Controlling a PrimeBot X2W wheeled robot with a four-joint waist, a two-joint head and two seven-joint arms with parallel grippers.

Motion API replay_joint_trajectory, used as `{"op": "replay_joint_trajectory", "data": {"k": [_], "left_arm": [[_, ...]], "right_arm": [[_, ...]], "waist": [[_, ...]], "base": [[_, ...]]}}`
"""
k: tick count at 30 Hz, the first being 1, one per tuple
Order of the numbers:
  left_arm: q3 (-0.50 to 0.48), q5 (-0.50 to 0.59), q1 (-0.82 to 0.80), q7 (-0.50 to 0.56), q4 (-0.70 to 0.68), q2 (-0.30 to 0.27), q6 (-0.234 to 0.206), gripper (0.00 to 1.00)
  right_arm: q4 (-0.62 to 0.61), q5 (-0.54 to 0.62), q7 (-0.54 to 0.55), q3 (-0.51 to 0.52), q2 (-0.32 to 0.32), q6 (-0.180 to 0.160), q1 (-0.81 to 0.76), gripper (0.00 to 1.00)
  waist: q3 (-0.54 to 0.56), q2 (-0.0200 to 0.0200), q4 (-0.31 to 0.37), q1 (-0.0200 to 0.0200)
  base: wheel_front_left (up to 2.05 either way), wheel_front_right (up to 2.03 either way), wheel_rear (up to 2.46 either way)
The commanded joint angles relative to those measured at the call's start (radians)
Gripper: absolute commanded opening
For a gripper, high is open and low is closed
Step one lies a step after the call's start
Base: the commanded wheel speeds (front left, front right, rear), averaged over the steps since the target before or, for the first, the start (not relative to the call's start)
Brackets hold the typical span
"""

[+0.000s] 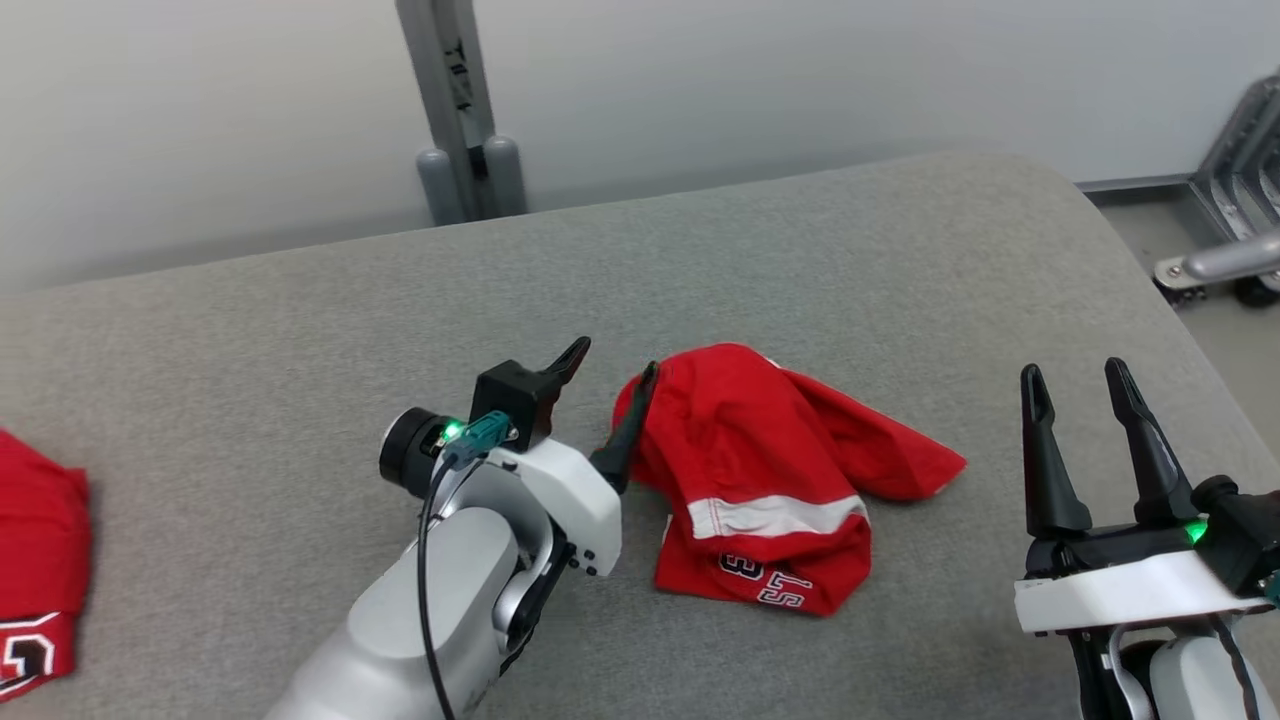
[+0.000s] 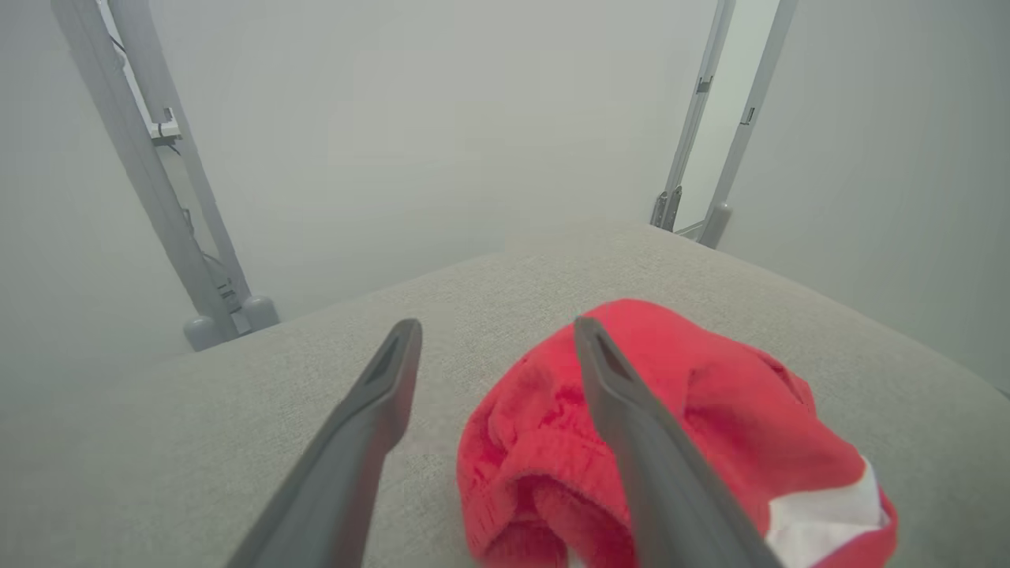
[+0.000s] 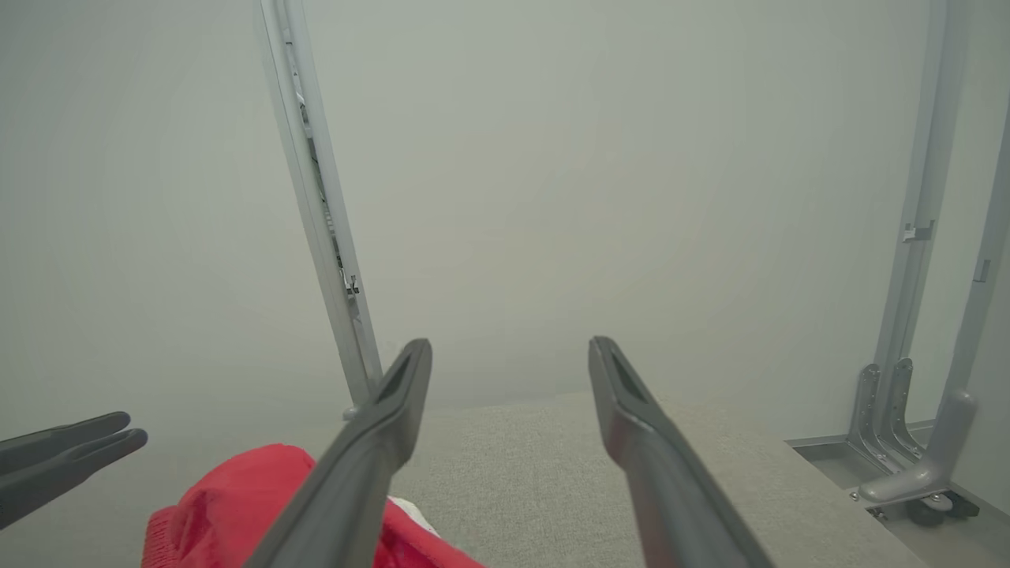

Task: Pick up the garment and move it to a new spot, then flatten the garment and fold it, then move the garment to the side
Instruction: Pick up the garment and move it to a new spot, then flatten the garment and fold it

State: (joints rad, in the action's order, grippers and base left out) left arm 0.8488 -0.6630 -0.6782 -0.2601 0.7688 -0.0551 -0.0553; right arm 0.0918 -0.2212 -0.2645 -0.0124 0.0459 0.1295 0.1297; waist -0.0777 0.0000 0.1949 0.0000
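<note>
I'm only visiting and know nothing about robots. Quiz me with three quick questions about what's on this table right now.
1. True or false: the left gripper and the right gripper both have their jaws open.
2. The crumpled red shorts lie: A) on the floor, B) on the grey padded table, C) in a basket.
3. Fill in: in the head view, a second red garment lies at the table's ____ edge.

Key: 1 true; 2 B; 3 left.
</note>
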Motion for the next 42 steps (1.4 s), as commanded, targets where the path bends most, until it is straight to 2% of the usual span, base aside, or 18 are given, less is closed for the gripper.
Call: {"op": "replay_joint_trajectory", "data": {"k": [1,3,11,16,18,24,28,32,38,42], "left_arm": [[-0.035,0.029,0.043,-0.003,-0.028,-0.029,-0.01,1.0],[-0.079,0.06,0.081,-0.003,-0.071,-0.049,-0.026,1.0],[-0.272,0.231,0.3,-0.003,-0.292,-0.133,-0.14,1.0],[-0.373,0.314,0.45,-0.003,-0.412,-0.117,-0.182,1.0],[-0.434,0.329,0.517,-0.003,-0.462,-0.09,-0.186,1.0],[-0.533,0.426,0.632,-0.003,-0.531,-0.041,-0.122,1.0],[-0.59,0.455,0.647,-0.003,-0.54,-0.02,-0.093,1.0],[-0.62,0.469,0.642,-0.003,-0.536,-0.004,-0.066,1.0],[-0.612,0.47,0.628,-0.003,-0.515,0.003,-0.032,1.0],[-0.585,0.44,0.62,-0.003,-0.498,0.003,-0.025,1.0]], "right_arm": [[0.004,0.01,-0.003,0.001,0.007,0.002,-0.017,1.0],[0.004,0.014,-0.003,-0.003,0.007,0.002,-0.022,1.0],[0.007,0.026,-0.003,-0.026,0.007,0.002,-0.057,1.0],[0.009,0.04,-0.003,-0.048,0.007,0.002,-0.079,1.0],[0.011,0.036,-0.003,-0.055,0.007,0.002,-0.086,1.0],[0.035,0.05,-0.003,-0.082,0.007,0.002,-0.107,1.0],[0.037,0.039,-0.003,-0.094,0.007,0.002,-0.112,1.0],[0.056,0.023,-0.003,-0.148,0.007,0.002,-0.118,1.0],[0.193,0.181,-0.003,-0.223,0.022,0.002,-0.086,1.0],[0.31,0.296,-0.003,-0.214,0.021,0.002,-0.049,1.0]], "waist": [[0.045,0.0,-0.068,0.0],[0.061,0.0,-0.1,0.0],[0.099,0.0,-0.192,0.0],[0.111,0.0,-0.213,0.0],[0.115,0.0,-0.219,0.0],[0.121,0.0,-0.234,0.0],[0.123,0.0,-0.237,0.0],[0.12,0.0,-0.247,0.0],[0.109,0.0,-0.285,0.0],[0.104,0.0,-0.317,0.0]], "base": [[0.0,0.0,0.0],[0.0,0.0,0.0],[0.0,0.0,0.0],[0.0,0.0,0.0],[0.0,0.0,0.0],[0.0,0.0,0.0],[0.0,0.0,0.0],[0.0,0.0,0.0],[0.0,0.0,0.0],[0.0,0.0,0.0]]}}
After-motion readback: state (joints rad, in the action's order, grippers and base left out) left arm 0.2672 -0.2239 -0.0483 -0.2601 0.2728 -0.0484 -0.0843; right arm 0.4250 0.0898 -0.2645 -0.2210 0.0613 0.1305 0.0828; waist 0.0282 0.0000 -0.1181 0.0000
